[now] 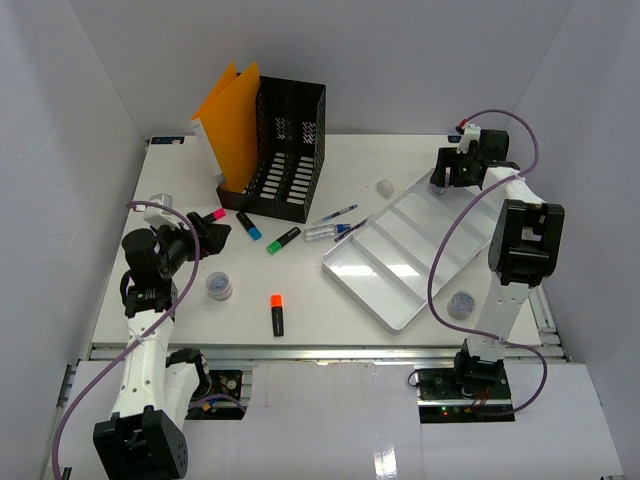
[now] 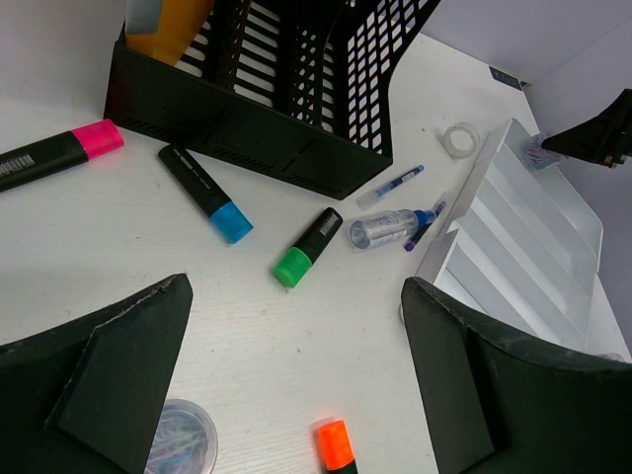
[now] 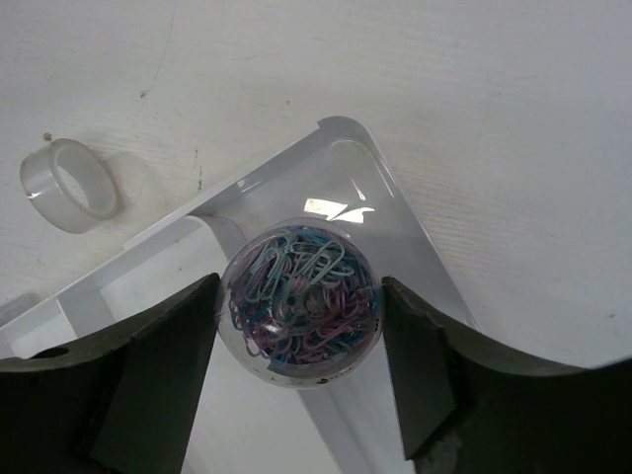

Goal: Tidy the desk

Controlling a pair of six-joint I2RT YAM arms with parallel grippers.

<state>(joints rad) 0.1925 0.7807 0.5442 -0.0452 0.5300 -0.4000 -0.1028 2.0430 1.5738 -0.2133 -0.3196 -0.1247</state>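
The desk (image 1: 400, 160) spread beneath both arms, a black file rack (image 1: 285, 150) toward its far left corner and a white tray (image 1: 370, 275) near its right edge. The step in hand looked like filling that tray. The right end effector (image 3: 299, 341) was opening around a clear paperclip tub (image 3: 299, 301) over the tray's far corner compartment, so release was already under way. The left end effector (image 2: 296, 336) gaped wide and empty near the left edge, above loose highlighters (image 2: 207, 193).
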